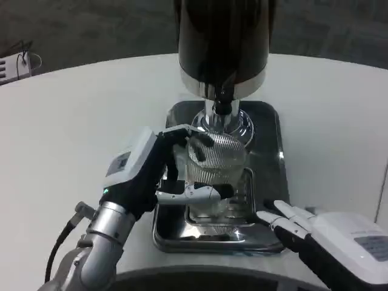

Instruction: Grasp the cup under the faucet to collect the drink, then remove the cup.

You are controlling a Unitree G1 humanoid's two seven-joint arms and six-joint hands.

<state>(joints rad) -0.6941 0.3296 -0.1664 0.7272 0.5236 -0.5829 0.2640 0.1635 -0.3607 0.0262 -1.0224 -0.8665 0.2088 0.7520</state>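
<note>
Your left hand (154, 176) wraps the ribbed glass cup (215, 163), thumb and fingers closed around its wall, and carries it over the steel drip tray (267, 130), just below and in front of the black faucet spout (223, 104) of the tall dispenser (223, 42). Your right hand (315, 233) waits at the tray's near right corner, fingers spread and holding nothing, fingertips just at the tray's rim.

The cup's mouth looks close to the spout but perhaps a little forward of it; from this angle you cannot tell whether the rim sits squarely beneath. Judging by that, the step in hand is placement: bring the cup fully under the outlet, upright, with its base over the slotted grate (233, 194). Keep the hold firm around the middle of the glass, since ribbed glass could slip if the fingers loosen, and keep the rim level so nothing spills once liquid comes. Watch the chrome pedestal (233, 124) behind the cup; pushing too far back would knock the glass against it. No drink is visible in the cup, so collection appears yet to begin. Your free right hand seems the natural one to work the tap.
</note>
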